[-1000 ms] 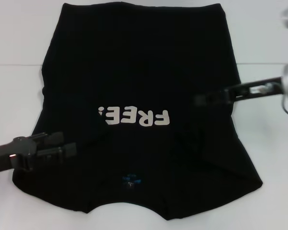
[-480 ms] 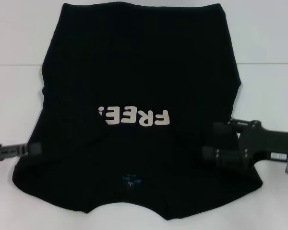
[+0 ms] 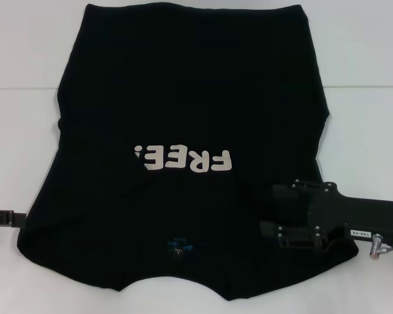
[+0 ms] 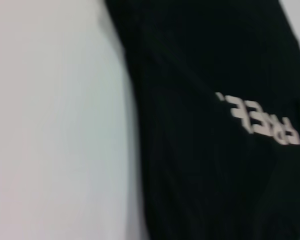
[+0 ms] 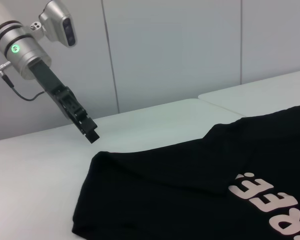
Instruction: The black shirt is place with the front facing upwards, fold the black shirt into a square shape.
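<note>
Black shirt point(image 3: 190, 98) flat on table point(image 3: 367, 59), right tool point(image 3: 272, 216) over it, left tool point(image 5: 91, 134) aside.

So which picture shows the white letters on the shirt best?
The head view: the white "FREE!" lettering shows sharp and almost whole in the middle of the black shirt. The left wrist view shows the letters blurred and slanted. The right wrist view cuts them off at its edge.

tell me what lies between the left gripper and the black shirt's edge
Only bare white table: in the right wrist view the left gripper hangs above it, just off the black shirt.
</note>
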`<state>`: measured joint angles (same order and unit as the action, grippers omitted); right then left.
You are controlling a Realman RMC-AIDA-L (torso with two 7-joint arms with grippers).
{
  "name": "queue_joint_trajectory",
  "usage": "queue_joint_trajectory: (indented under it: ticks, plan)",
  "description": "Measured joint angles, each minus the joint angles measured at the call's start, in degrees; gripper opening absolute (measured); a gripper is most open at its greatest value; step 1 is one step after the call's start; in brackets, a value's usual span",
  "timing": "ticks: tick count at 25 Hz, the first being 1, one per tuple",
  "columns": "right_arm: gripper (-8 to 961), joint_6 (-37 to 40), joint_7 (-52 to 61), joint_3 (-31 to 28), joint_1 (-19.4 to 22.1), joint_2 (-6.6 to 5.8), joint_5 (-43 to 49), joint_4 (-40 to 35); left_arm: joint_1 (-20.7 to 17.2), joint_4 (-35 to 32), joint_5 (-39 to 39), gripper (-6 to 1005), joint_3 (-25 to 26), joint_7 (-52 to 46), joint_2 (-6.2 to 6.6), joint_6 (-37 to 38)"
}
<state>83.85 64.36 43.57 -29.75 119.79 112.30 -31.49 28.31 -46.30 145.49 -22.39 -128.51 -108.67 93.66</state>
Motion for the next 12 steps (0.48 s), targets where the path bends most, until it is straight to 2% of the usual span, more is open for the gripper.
queue_joint_trajectory:
  ticks: [3, 12]
  plan:
    - [827, -0.13, 0.01, -0.01, -0.25, 0.02, -0.02, 0.22, 1.17, 0.47, 3.68, 815, -0.26, -1.44, -0.43, -2.81]
    - [828, -0.75, 0.21, -0.08, -0.34, 0.07, -0.07, 0.36, 1.84, 2.76, 4.41, 807, -0.74, -2.18, -0.76, -4.56]
